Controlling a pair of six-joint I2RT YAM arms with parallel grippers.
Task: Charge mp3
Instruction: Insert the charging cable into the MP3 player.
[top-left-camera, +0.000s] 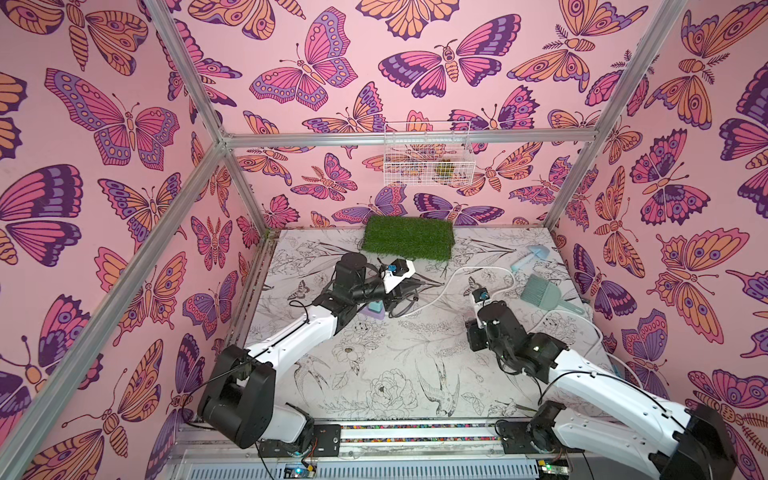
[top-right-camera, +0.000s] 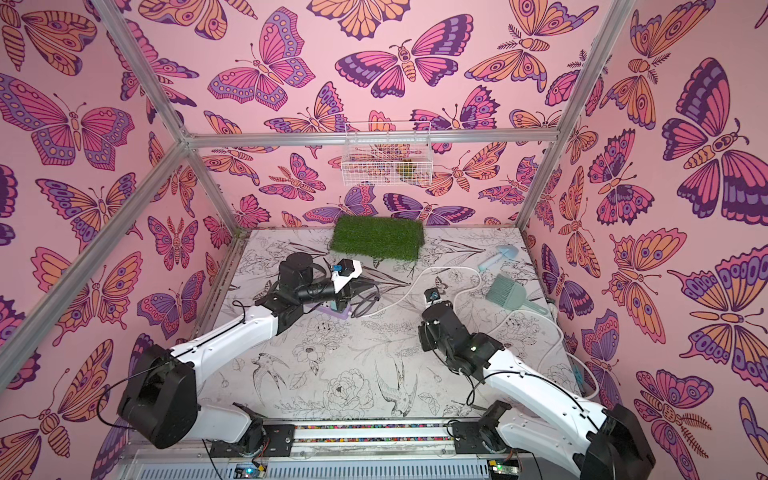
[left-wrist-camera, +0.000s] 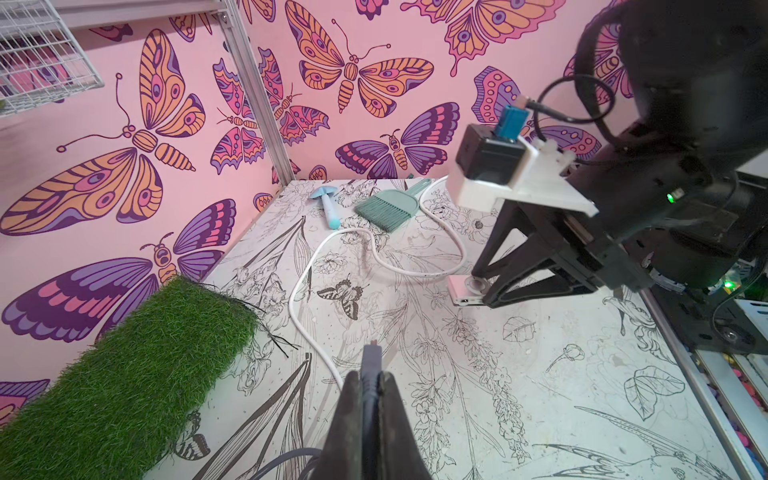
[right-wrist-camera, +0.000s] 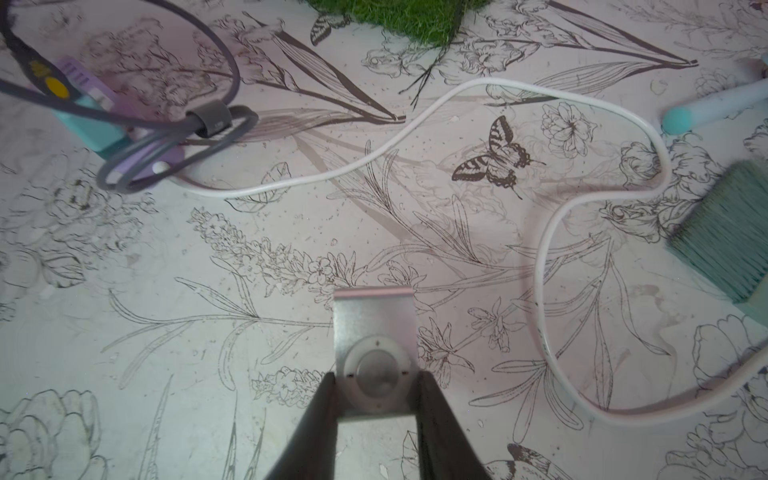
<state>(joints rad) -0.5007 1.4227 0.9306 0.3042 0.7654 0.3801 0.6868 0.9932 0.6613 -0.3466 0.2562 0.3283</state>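
Gripping the small, light, slick metal mp3 player (right-wrist-camera: 374, 353) by its edges, right gripper (right-wrist-camera: 376, 388) is narrowly closed; left gripper (left-wrist-camera: 371, 386) is pinching a grey charging plug (left-wrist-camera: 370, 365).

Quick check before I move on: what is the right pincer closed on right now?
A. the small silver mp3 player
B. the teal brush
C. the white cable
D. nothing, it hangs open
A. In the right wrist view the right pincer clamps the silver mp3 player by its sides at the round control wheel; the white cable and teal brush lie apart on the table.
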